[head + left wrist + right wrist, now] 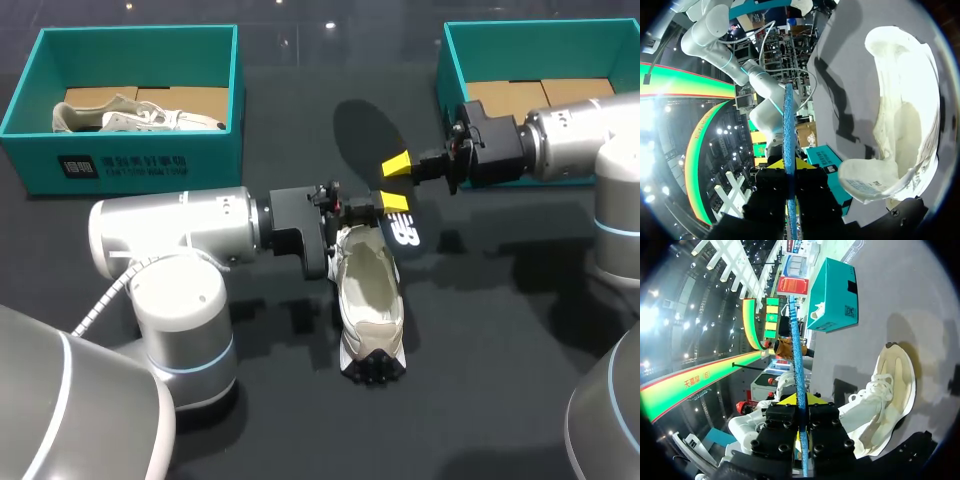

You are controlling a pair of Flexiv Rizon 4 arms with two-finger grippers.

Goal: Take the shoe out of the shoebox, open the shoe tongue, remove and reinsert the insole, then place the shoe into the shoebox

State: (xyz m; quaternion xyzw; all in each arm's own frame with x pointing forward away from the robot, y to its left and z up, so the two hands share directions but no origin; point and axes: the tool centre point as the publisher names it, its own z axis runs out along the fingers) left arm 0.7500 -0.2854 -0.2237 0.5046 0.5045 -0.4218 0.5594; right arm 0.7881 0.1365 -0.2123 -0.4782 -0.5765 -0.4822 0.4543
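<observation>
Dark table (500, 350), shoe (370, 290) (off-white); left gripper (393, 203) and right gripper (398, 166) tight on insole (406, 233).

Left arm (170, 235) reaches level from the left, right arm (570, 140) from the right. Their wrists point inward, meeting near mid-table. Left gripper (393, 203) and right gripper (398, 165) lie just beside each other, each pinched flat on the thin insole (404, 232).
</observation>
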